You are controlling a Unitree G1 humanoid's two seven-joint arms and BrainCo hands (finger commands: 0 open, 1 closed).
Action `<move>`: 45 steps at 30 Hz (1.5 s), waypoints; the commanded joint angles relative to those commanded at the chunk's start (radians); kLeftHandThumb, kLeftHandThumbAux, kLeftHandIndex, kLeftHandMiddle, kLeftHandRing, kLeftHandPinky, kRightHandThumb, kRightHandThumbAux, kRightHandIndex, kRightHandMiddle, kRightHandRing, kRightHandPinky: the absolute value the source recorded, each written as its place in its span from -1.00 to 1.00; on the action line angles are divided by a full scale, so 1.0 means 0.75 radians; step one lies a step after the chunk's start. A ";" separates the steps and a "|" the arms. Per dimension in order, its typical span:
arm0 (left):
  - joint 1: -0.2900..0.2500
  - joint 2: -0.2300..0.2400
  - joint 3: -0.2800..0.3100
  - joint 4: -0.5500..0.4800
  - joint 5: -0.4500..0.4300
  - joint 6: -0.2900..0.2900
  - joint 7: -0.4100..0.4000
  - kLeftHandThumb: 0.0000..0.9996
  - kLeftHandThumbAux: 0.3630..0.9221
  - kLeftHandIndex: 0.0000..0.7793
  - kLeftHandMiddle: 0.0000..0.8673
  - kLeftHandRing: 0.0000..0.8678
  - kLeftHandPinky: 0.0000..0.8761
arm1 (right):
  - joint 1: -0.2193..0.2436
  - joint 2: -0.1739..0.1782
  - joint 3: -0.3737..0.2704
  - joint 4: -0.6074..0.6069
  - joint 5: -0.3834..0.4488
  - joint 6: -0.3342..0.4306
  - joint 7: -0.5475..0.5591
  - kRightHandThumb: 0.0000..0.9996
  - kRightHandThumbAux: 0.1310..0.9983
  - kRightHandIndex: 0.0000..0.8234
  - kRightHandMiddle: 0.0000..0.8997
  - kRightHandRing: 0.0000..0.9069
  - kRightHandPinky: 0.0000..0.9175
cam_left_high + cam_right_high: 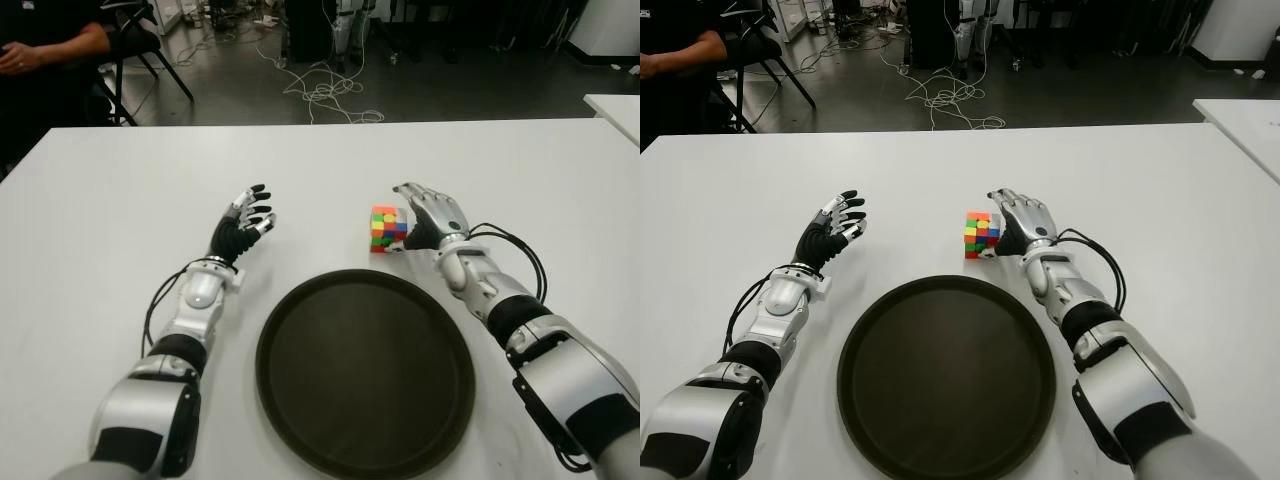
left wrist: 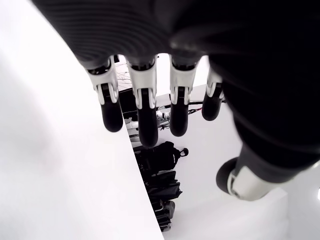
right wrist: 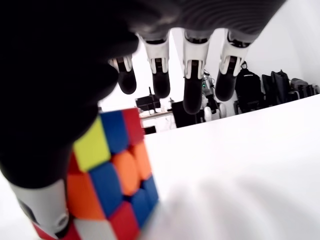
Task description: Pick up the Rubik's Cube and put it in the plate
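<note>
Dark round plate point(image 1: 365, 375) low in the frame's centre, bare. Just past its upper right rim, Rubik's Cube point(image 1: 387, 229) on the white table point(image 1: 120, 190), immediately left of the right hand point(image 1: 432, 215), thumb against it, fingers unclosed, nothing gripped. Left hand point(image 1: 245, 222) left of centre, spread, empty, farther off.

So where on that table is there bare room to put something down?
The whole inside of the dark plate is bare. So is the table beyond both hands and off to each side. It is crowded only just past the plate's far rim, where the right hand is against the Rubik's Cube. The open left hand shows left of it.
</note>
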 joint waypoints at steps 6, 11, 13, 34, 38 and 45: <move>0.000 0.001 -0.010 0.002 0.014 -0.002 0.024 -0.93 0.13 -0.70 -0.61 -0.55 -0.53 | 0.033 -0.001 0.011 -0.059 -0.001 -0.038 0.014 -1.00 0.39 -0.75 -0.66 -0.58 -0.54; 0.001 0.002 -0.017 0.002 0.018 -0.004 0.034 -0.96 0.12 -0.69 -0.61 -0.57 -0.59 | 0.040 -0.004 0.022 -0.082 -0.008 -0.050 0.045 -1.00 0.42 -0.76 -0.66 -0.58 -0.56; 0.000 0.002 -0.019 0.003 0.018 -0.005 0.036 -0.97 0.14 -0.69 -0.60 -0.57 -0.60 | 0.041 -0.004 0.026 -0.087 -0.010 -0.050 0.057 -1.00 0.43 -0.77 -0.68 -0.61 -0.61; 0.003 0.003 -0.018 0.004 0.010 -0.008 0.032 -0.96 0.13 -0.70 -0.61 -0.58 -0.59 | 0.052 -0.003 0.061 -0.109 -0.022 -0.024 0.062 -1.00 0.53 -0.74 -0.65 -0.57 -0.57; 0.004 0.004 -0.018 0.004 0.009 -0.012 0.027 -0.96 0.11 -0.70 -0.60 -0.57 -0.57 | 0.053 -0.003 0.064 -0.109 -0.023 -0.023 0.055 -1.00 0.54 -0.72 -0.64 -0.56 -0.55; 0.007 0.008 -0.020 0.002 0.013 -0.024 0.028 -0.97 0.10 -0.72 -0.63 -0.58 -0.59 | 0.053 0.003 0.060 -0.096 -0.016 -0.018 0.044 -1.00 0.53 -0.72 -0.64 -0.56 -0.54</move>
